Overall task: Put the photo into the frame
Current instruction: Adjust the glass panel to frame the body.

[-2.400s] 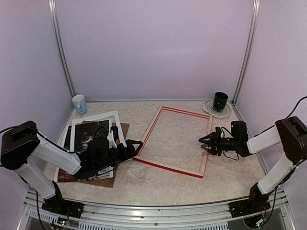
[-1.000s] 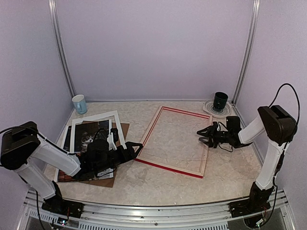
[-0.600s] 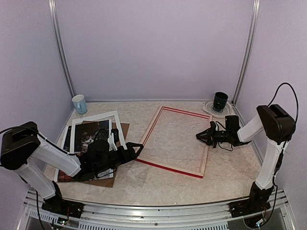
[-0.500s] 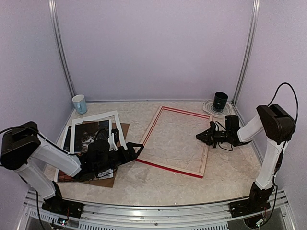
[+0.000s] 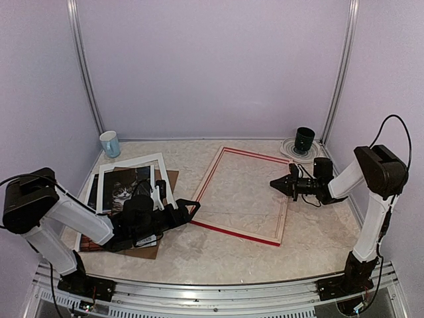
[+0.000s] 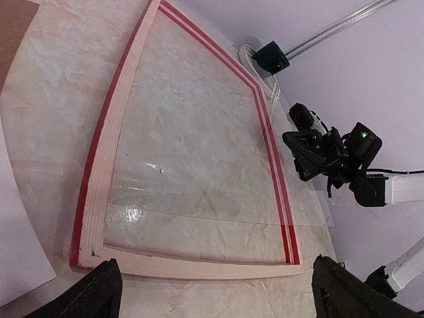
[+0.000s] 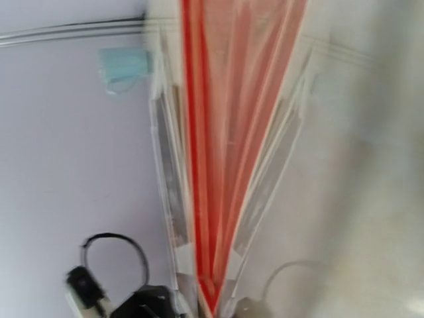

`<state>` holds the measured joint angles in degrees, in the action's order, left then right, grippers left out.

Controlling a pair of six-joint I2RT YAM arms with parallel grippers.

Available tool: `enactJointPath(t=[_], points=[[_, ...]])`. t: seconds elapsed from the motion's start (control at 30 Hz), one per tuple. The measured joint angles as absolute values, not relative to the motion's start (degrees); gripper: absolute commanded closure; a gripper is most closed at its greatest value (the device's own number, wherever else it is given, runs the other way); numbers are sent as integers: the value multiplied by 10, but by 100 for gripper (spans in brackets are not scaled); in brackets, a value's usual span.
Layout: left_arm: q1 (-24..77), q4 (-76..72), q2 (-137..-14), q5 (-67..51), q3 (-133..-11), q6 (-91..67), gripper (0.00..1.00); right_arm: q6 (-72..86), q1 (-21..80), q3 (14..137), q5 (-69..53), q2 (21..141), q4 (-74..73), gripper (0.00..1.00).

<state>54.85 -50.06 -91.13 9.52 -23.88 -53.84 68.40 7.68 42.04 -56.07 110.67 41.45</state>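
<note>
The frame (image 5: 213,177) lies flat mid-table, pale wood back up with red edges; it also shows in the left wrist view (image 6: 106,172). The photo (image 5: 120,190), a cat print, lies at the left under the white mat border (image 5: 134,161), partly hidden by my left arm. My left gripper (image 5: 189,207) is open and empty just short of the frame's near-left corner; its fingertips (image 6: 106,291) sit at the bottom corners of the left wrist view. My right gripper (image 5: 274,183) is at the frame's right rail with its jaws closed to a point. The blurred right wrist view shows the red rail (image 7: 218,199) running into them.
A clear pane (image 6: 199,179) lies in the frame and sticks out past its right rail. A brown backing board (image 5: 147,250) lies under the photo. A pale blue cup (image 5: 110,143) stands back left. A dark cup on a plate (image 5: 304,140) stands back right.
My right gripper moved back along the frame's right rail and its jaws closed. My left gripper crept slightly right toward the frame's near-left corner, still open.
</note>
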Motion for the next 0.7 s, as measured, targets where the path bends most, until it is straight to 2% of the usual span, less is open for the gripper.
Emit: enactJointPath(t=[0.37,0.7], points=[[554,-502,-911,96,-239,-539,1,854,77,393,-593,1117,669,100],[554,-513,-911,102,-239,-540,1,860,77,380,-593,1127,694,100]])
